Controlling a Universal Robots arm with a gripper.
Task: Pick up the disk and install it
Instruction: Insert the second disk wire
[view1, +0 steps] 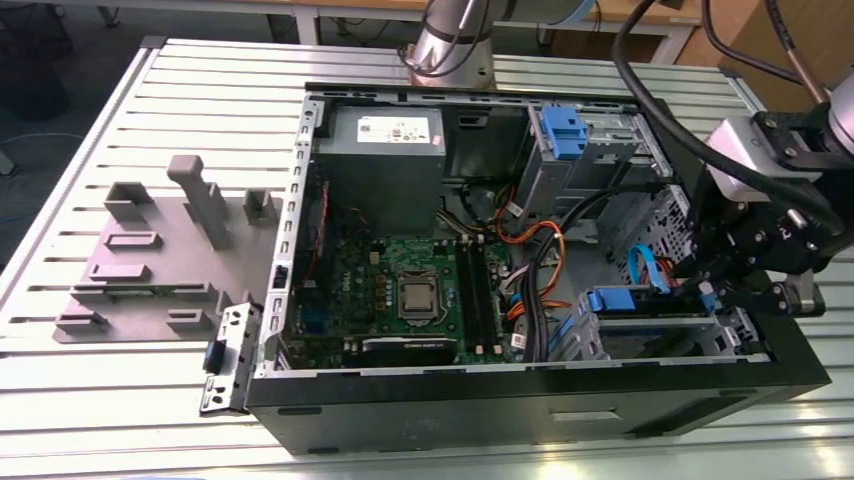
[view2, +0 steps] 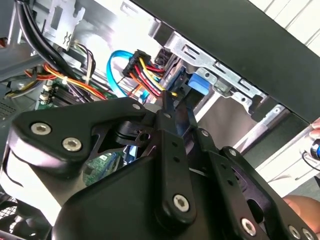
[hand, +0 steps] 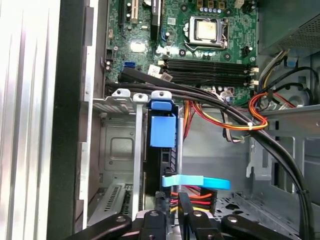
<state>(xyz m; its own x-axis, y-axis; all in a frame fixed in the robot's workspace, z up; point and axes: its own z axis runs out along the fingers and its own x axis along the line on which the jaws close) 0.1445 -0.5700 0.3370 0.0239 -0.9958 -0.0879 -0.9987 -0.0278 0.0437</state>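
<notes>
An open computer case (view1: 534, 390) lies on its side on a slatted metal desk (view1: 160, 110), its green circuit board (view1: 400, 300) facing up, with a grey power supply box (view1: 387, 150) toward the far end and a grey moulded tray (view1: 160, 250) beside the case at the exterior view's left. The arm's black end effector (view1: 761, 290) hangs at the exterior view's right edge of the case, low over the drive bays near the front corner. The disk (hand: 162, 130) sits on edge in a metal drive cage (hand: 117, 145), already slotted between the cage's upright rails, and its blue plastic carrier tab shows at the near end in the first wrist view; the same blue tab appears in the exterior view at (view1: 611, 300) just beside the end effector. In the first wrist view the fingers (hand: 185, 210) reach toward the disk's rear end, where a flat blue data cable (hand: 197, 182) and a bundle of red, yellow and black power wires (hand: 192, 197) meet it. In the second wrist view the fingertips look drawn close together at the connector area, but whether they are pinched on anything I cannot tell. Another blue tab (view1: 561, 130) sits in the upper bay at the far end of the case
</notes>
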